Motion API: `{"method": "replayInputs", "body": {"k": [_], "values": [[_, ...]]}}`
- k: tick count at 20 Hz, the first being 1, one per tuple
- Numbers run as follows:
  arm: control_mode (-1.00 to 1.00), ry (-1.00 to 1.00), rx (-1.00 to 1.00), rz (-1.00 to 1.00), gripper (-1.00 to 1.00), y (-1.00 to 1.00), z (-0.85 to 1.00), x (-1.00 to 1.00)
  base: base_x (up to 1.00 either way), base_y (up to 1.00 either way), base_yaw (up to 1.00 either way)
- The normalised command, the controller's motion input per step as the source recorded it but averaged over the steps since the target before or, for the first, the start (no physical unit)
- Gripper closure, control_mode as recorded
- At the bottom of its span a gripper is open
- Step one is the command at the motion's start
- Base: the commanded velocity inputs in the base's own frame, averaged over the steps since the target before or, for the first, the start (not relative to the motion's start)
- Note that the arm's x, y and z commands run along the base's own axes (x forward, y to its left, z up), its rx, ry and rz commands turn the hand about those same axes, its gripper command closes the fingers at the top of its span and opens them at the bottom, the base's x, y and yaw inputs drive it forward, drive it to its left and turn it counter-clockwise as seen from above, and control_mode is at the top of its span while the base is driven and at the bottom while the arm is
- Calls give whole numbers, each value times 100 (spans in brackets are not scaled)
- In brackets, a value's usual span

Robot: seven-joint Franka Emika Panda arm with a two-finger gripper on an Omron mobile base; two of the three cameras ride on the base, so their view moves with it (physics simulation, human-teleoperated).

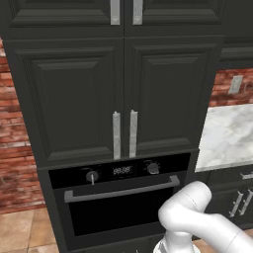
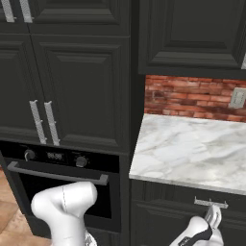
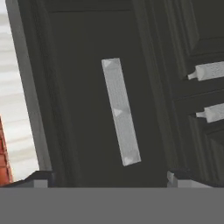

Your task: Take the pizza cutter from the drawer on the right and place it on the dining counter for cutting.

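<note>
The drawer [image 2: 168, 194] sits shut under the marble worktop, its front dark with a small silver handle [image 2: 210, 203]. My gripper [image 2: 213, 215] hovers just below and in front of that handle. In the hand view the handle [image 3: 121, 111] runs as a slanted silver bar across the drawer front, centred between my two fingertips [image 3: 41, 178], which stand wide apart and touch nothing. My gripper [image 3: 109, 177] is open and holds nothing. The pizza cutter is hidden. The dining counter is out of view.
A marble-topped worktop [image 2: 192, 149] runs along the brick wall [image 2: 192, 98]. Left of it is a tall dark cabinet with a built-in oven [image 1: 118, 197] and its bar handle [image 1: 121, 190]. Lower cabinet door handles [image 1: 240, 202] sit below the drawer.
</note>
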Motion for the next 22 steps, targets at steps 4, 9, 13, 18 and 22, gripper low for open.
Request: {"method": "replayInputs", "body": {"k": [4, 9, 13, 18, 22], "values": [[-100, -5, 0, 0, -100, -21, -7, 26, 0, 0, 0], [-100, -5, 0, 0, -100, -24, -11, 27, 0, 0, 0], [-100, -4, 0, 0, -100, -22, -16, 25, 0, 0, 0], [-100, 0, 0, 0, -100, -5, -18, 27, 0, 0, 0], [-100, 0, 0, 0, -100, -6, -24, 19, 0, 0, 0]]}}
